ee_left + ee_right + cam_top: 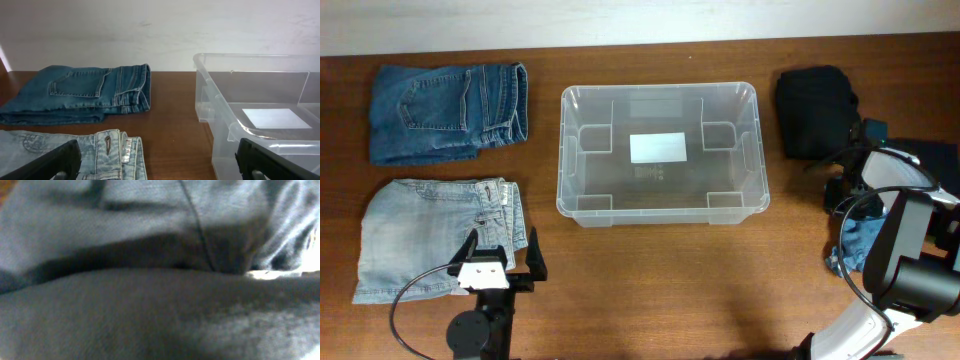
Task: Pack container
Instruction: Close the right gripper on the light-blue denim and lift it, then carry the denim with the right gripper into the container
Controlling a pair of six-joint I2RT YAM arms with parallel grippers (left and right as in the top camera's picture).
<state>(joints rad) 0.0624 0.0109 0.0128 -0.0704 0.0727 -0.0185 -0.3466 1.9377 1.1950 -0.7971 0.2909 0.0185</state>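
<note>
The clear container (563, 150) stands open and empty at the table's middle, with a white label on its bottom; its near corner shows in the left wrist view (218, 102). My left gripper (502, 255) is open and empty, well above the right edge of the folded light blue jeans (430, 235), which also show in the left wrist view (107, 155). My right gripper (842, 172) sits on a blue cloth in front of a folded black garment (813, 108). Its wrist view is filled with blurred dark grey cloth (150, 295), and its fingers are hidden.
Folded dark blue jeans (448, 108) lie at the back left and also show in the left wrist view (80, 92). A blue cloth (863, 243) and a dark garment (932, 155) lie under and beside the right arm. A white wall stands behind the table.
</note>
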